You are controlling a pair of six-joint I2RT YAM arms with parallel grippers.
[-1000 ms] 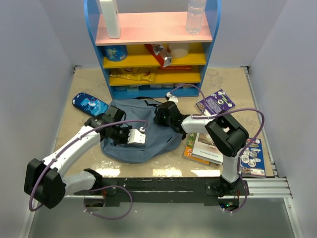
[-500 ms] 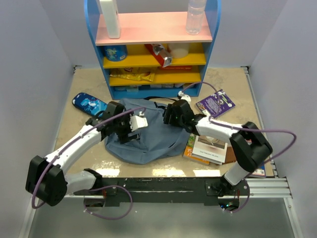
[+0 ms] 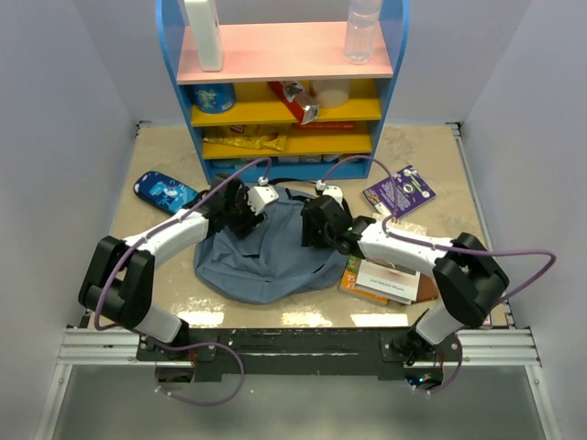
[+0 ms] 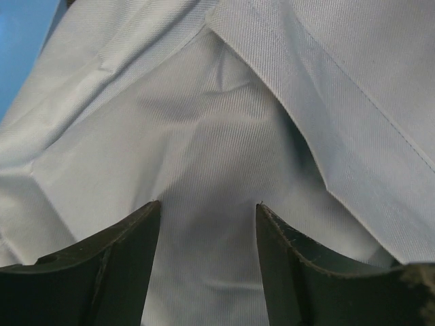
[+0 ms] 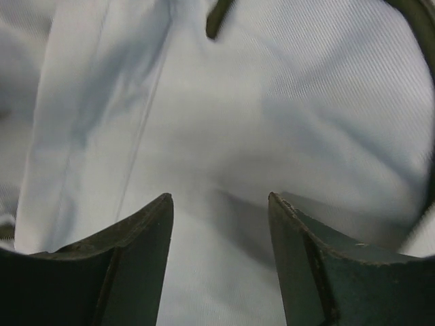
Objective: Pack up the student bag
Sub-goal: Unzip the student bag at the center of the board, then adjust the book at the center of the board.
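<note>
The student bag [image 3: 266,261] is a slate-blue fabric backpack lying crumpled on the table in front of the shelf. My left gripper [image 3: 241,214] hovers over its back-left part and my right gripper [image 3: 316,227] over its back-right part. In the left wrist view the left gripper [image 4: 208,204] is open, with creased bag fabric [image 4: 204,136] showing between its dark fingers [image 4: 115,272]. The right gripper [image 5: 220,195] is open too, with smooth bag fabric [image 5: 224,122] beyond its fingers [image 5: 326,272]. A black strap end [image 5: 216,17] shows at the top.
A blue shelf unit [image 3: 284,55] with pink and yellow boards stands just behind the bag, holding snacks, a bottle [image 3: 364,27] and a white item [image 3: 204,32]. A bright-blue pouch [image 3: 165,192] lies at the left. Books [image 3: 390,275] and a purple booklet [image 3: 399,191] lie at the right.
My left gripper has moved from the bag's middle toward the shelf, and its jaws, shut one second ago, now stand apart. The right gripper shifted slightly right and nearer. The bag's folds changed.
</note>
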